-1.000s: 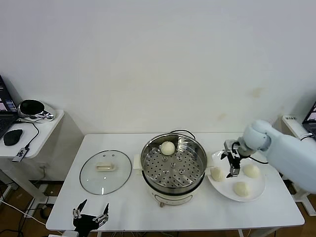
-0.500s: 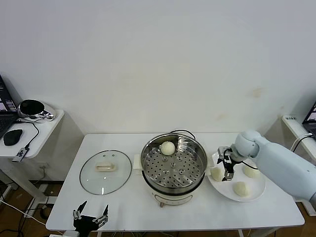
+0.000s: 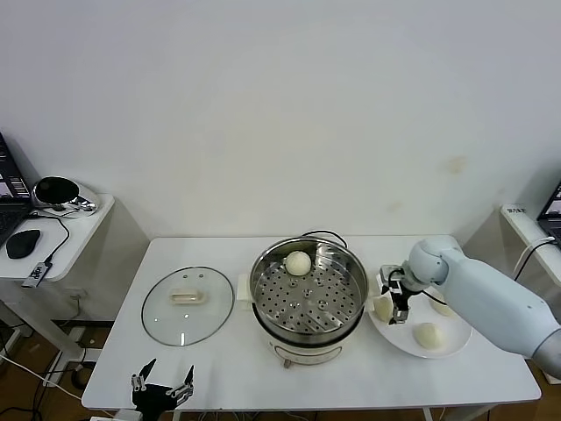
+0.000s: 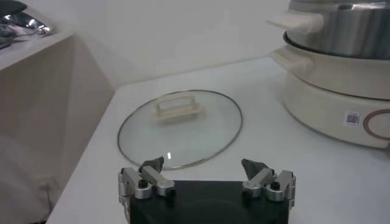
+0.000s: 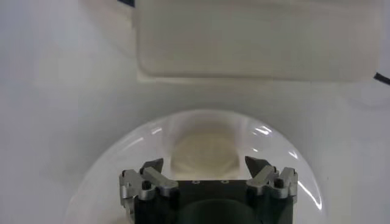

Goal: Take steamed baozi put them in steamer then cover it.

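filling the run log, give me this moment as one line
right gripper: open, over plate-side baozi | left gripper: open, parked near cover | steamer: one bun inside, uncovered

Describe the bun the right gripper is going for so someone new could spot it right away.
Start at the steel steamer mid-table, then look to the white plate on its right. Three buns lie there; the target bun sits at the plate's edge nearest the steamer, directly beneath the open right gripper, unlike the other two farther right.

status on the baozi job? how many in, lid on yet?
Done: one baozi sits in the steamer. In hand: the open right gripper is over the plate's nearest baozi, not gripping. Left: three baozi on the plate, then the cover, lying beside the steamer. Left gripper idle.
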